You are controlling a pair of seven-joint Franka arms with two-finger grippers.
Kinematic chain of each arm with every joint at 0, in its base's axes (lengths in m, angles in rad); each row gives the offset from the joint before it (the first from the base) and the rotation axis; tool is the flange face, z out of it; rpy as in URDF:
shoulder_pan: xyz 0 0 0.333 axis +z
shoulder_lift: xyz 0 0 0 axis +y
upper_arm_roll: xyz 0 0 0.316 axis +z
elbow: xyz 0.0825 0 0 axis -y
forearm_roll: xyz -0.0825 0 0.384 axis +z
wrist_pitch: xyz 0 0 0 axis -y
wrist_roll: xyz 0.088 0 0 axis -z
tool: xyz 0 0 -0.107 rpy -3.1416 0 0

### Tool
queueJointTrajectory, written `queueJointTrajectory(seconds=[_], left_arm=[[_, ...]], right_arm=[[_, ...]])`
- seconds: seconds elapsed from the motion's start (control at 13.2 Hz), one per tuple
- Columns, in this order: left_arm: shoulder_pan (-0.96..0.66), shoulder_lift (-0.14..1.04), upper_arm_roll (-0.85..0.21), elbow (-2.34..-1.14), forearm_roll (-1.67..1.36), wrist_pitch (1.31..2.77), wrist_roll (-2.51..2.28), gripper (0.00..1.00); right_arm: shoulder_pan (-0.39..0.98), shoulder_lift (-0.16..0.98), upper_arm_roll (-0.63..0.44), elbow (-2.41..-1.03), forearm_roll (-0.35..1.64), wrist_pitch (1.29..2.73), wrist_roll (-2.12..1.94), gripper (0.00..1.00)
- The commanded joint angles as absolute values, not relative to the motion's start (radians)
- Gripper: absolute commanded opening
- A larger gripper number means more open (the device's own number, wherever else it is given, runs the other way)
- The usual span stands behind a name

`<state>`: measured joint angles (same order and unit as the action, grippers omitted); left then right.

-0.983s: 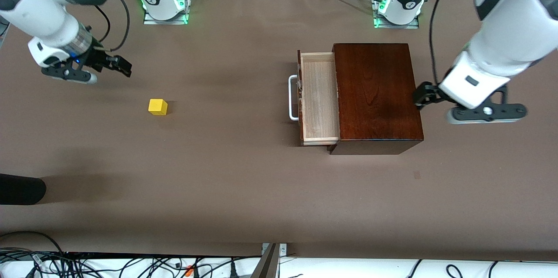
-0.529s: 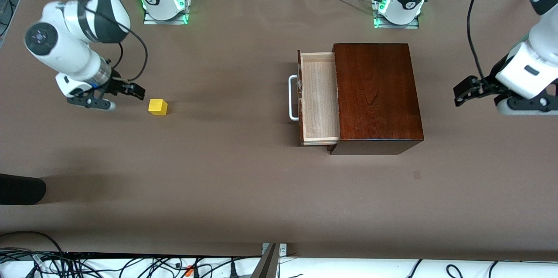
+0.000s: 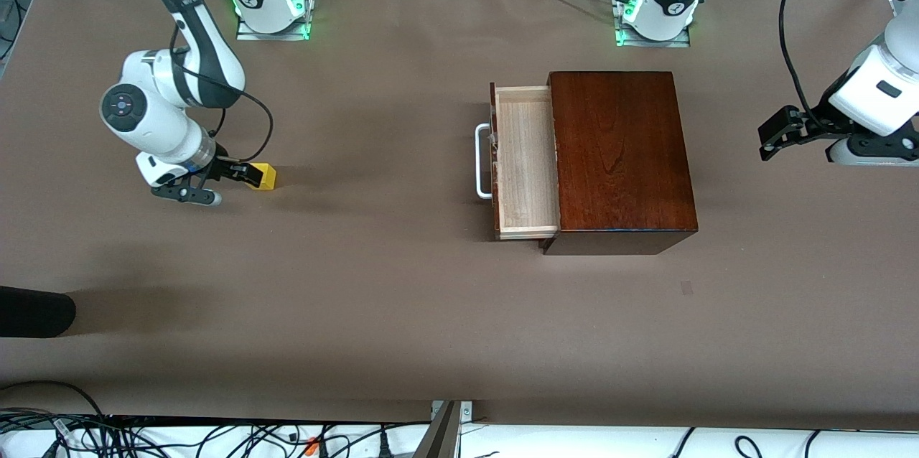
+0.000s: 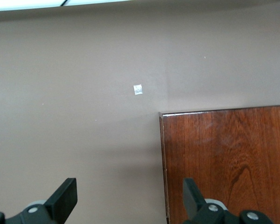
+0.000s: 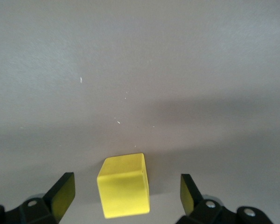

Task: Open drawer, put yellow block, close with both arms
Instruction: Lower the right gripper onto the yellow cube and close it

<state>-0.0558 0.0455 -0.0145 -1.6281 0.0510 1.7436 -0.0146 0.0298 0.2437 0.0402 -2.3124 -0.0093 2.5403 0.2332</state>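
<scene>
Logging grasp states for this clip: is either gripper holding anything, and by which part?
Nothing is held. The right gripper is open, fingers still above the yellow block, not touching. The left gripper is open and empty.

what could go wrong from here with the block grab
1. The right end effector is open above the block, which sits slightly turned below the fingers; closing may twist or nudge it away.
2. The drawer is only partly out, so the opening for dropping the block is narrow.

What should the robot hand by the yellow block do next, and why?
Probably lower to the block, then close. The right gripper is open, the yellow block sits below its fingers, and the drawer already stands open. The left gripper waits, open, beside the box.
</scene>
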Motion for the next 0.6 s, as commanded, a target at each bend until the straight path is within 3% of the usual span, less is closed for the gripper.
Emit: queueJointTrajectory(seconds=[0.0, 0.53], left_arm=[[-0.048, 0.06, -0.005, -1.614, 0.046, 1.749, 0.066, 1.0], [-0.037, 0.06, -0.003, -1.6, 0.046, 1.701, 0.095, 1.0]], right_arm=[[0.031, 0.278, 0.048, -2.336, -0.005, 2.62, 0.244, 1.0], [0.038, 0.336, 0.074, -2.336, -0.005, 2.631, 0.242, 1.0]])
